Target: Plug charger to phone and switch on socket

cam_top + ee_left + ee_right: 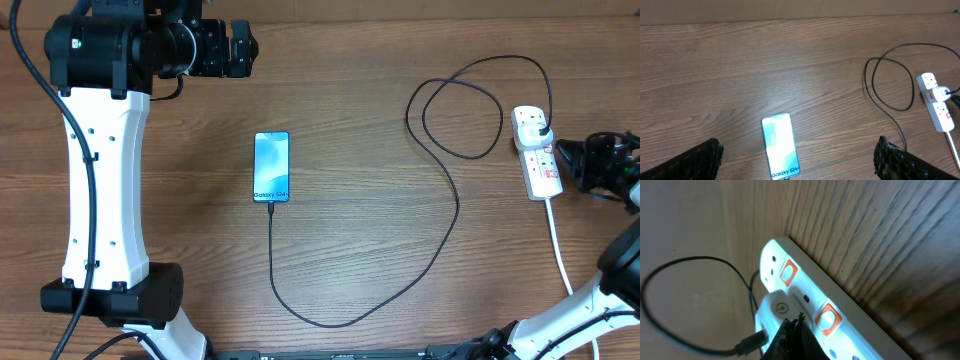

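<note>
Phone [271, 167] lies well apart from socket [537, 150]; charger [271, 250] runs from socket into it; right pincer [794, 330], pressed together, sits at socket, presumably to poke a switch [827, 318]; left pincer [240, 50] spread, far from socket.

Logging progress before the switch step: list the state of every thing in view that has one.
phone: screen lit, lying flat, cable at its bottom edge.
cable: one end at the phone, other end plugged into the power strip, loosely looped between.
power strip: plug inserted; switch positions cannot be told.
left tool: open, empty.
right tool: shut, tip at the power strip by the plug.
</note>
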Robot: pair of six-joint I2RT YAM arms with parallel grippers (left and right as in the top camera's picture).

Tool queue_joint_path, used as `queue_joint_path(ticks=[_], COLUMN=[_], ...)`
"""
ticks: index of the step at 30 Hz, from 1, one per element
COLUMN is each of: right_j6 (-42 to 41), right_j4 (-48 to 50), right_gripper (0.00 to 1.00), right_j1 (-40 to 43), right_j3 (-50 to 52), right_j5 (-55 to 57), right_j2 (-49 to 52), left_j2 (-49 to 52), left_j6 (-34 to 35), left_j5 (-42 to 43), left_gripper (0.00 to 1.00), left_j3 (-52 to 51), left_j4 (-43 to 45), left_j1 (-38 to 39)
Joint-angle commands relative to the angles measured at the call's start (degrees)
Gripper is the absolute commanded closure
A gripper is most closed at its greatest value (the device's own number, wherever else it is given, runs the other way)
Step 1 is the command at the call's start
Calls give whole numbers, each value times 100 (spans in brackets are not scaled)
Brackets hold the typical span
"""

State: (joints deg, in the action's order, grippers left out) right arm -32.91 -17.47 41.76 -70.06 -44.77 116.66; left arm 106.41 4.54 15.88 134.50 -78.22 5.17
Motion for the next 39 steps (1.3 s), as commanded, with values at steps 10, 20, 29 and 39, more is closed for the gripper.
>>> queue_joint_path(ticks=[10,20,29,39], right_j6=[-2,319,293,251], right_j4=[140,136,-151,-369], right_gripper=[96,96,96,96], right_j1=[-87,-260,-284,-448], right_j3=[-116,-114,-107,-79], right_j5=[229,273,363,647], right_j2=[313,313,313,313], left_j2=[35,35,35,35], left_j6=[81,81,81,81], left_j5=[59,59,59,59], left_gripper=[0,0,0,0], left_j3=[-20,-20,-20,-20], left_j4=[4,4,4,4], left_j1=[22,22,22,22])
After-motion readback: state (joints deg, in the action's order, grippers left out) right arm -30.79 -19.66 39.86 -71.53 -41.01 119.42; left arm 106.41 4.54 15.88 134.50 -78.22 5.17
